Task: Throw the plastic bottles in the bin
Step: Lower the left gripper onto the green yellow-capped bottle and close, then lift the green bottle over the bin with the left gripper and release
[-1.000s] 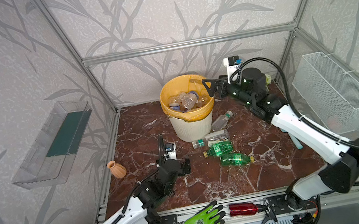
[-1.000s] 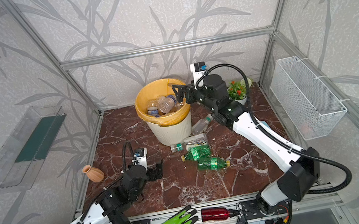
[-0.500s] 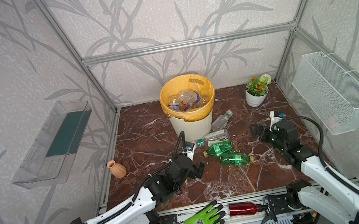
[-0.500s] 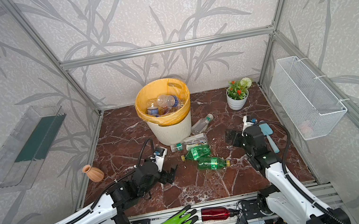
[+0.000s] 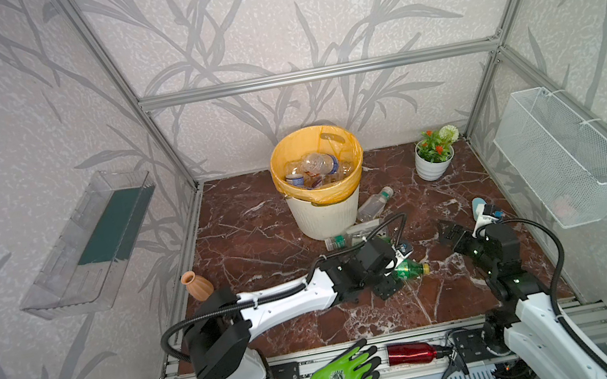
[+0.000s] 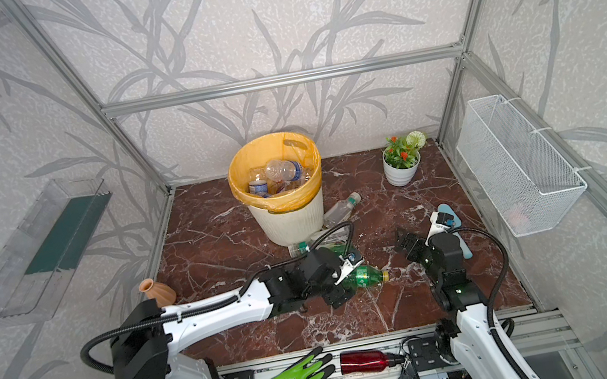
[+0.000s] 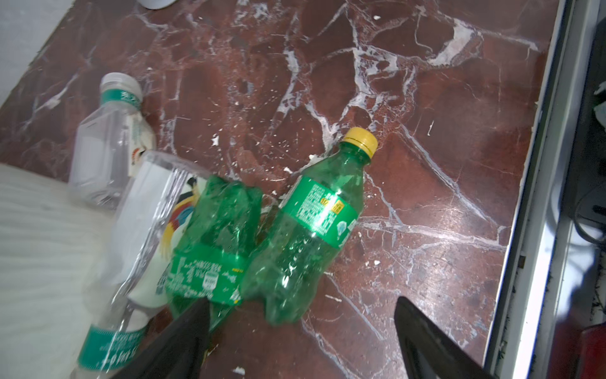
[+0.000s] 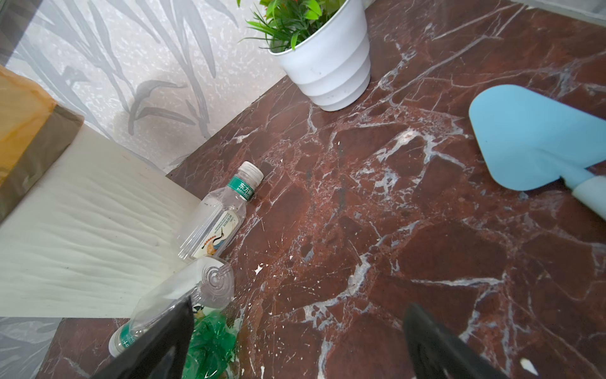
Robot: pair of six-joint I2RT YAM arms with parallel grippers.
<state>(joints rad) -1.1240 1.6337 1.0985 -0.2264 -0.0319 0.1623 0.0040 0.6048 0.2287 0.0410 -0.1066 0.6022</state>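
Top view: left claw (image 5: pixel 392 274), spread, at a green bottle (image 5: pixel 409 270) mid-bench (image 5: pixel 250 229), forward of the bin (image 5: pixel 323 216) at the back edge; pick-up looks in hand, jaws must next shut on its body. Left wrist: jaws straddle its base, label print unreadable. Right wrist: right claw (image 8: pixel 300 305) spread, empty; clear bottle (image 8: pixel 219 220) beside the bin, neck band reads "东方"

Left hand (image 7: pixel 301 306) reached the green bottle (image 7: pixel 311 216) — right hand (image 8: pixel 300 310) left the bin (image 5: pixel 325 216).
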